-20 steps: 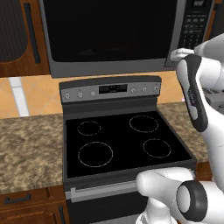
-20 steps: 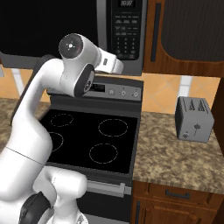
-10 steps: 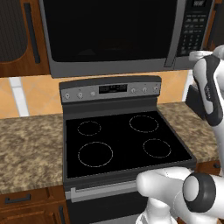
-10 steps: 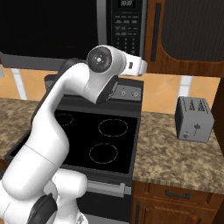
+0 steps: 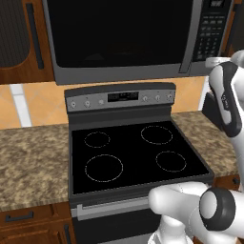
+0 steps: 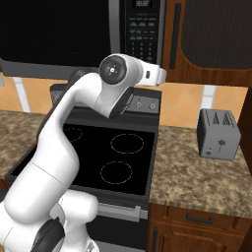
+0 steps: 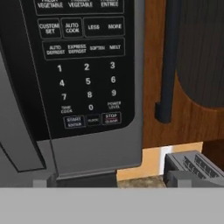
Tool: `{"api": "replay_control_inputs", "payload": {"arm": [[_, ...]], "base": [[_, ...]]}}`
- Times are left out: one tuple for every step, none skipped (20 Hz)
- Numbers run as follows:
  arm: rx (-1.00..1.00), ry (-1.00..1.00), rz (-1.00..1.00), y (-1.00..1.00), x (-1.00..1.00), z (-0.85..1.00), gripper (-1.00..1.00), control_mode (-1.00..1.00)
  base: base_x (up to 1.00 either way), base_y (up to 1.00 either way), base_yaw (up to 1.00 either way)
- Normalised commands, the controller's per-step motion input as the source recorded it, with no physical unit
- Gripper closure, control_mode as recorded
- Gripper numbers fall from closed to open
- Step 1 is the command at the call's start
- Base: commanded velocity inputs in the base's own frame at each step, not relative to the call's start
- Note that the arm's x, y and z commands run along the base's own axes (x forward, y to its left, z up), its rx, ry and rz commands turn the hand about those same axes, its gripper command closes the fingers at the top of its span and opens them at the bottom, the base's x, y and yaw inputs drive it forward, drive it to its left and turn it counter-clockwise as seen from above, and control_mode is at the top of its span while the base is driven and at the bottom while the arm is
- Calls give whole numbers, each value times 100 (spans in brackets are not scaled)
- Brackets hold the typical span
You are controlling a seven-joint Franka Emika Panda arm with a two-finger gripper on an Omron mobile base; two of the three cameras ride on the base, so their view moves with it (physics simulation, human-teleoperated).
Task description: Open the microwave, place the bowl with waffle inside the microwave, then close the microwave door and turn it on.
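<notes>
Microwave [image 5: 124, 40], a wide dark grey box with a black glass front, spans the top of the left base view above the black four-ring stove [image 5: 133, 155]; its grey-framed door [image 5: 119, 38] with the large black window is shut, the long dark curved handle bar [image 5: 188, 40] at its right edge. Its button keypad [image 7: 83, 65] takes up the upper left of the hand view, close before the camera, with a brown wooden cabinet door [image 7: 183, 74] to its right. At the lower right of that view sits a small grey toaster [image 7: 192, 170]. Gripper fingertips show as two small grey stubs at the bottom, spread wide and holding nothing [image 7: 110, 180].
</notes>
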Motion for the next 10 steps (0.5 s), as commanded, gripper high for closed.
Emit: {"api": "replay_control_inputs", "payload": {"arm": [[0,-7,2,-9,29,-9,-100,-100],[0,-11,1,-3,20,-8,-100,-100],[0,-15,0,0,8,-7,-100,-100],[0,-15,0,0,3,-6,-100,-100],[0,-9,0,0,3,-1,-100,-100],[0,-6,0,0,2,0,-100,-100],[0,-4,0,0,0,0,-100,-100],[0,0,0,0,0,0,-100,-100],[0,0,0,0,7,0,-100,-100],[0,0,0,0,8,0,-100,-100]], "base": [[0,0,0],[0,0,0],[0,0,0],[0,0,0],[0,0,0],[0,0,0],[0,0,0],[0,0,0],[0,0,0],[0,0,0]]}}
